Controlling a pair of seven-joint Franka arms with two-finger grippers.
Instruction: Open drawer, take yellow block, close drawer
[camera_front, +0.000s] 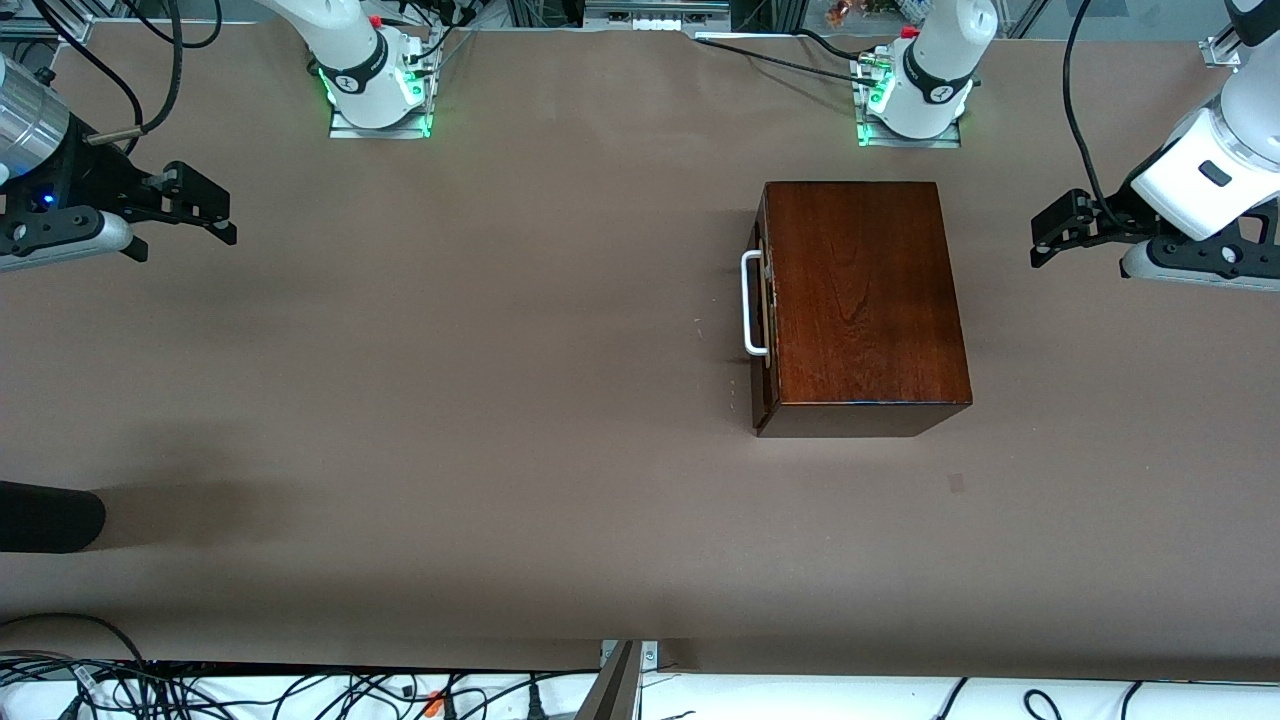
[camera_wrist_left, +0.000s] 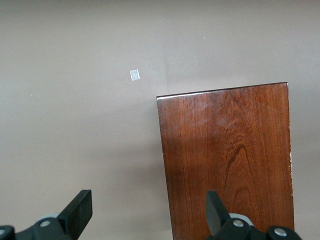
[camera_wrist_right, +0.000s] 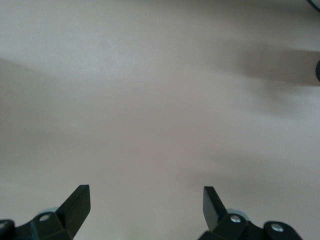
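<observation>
We see the tabletop (camera_front: 500, 400) carrying the closed drawer (camera_front: 766, 330), its handle (camera_front: 752, 304) running near-to-far and facing the right arm's end. Our left gripper (camera_front: 1040, 240) hangs beside the box, fingers apart; our right gripper (camera_front: 225, 218), also spread, waits well apart. No yellow block shows.

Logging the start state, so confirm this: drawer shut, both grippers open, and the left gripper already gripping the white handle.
Not quite. The drawer is shut and both grippers are open, but the left gripper holds nothing; the front view shows it apart from the white handle. The right gripper waits over bare table.
</observation>
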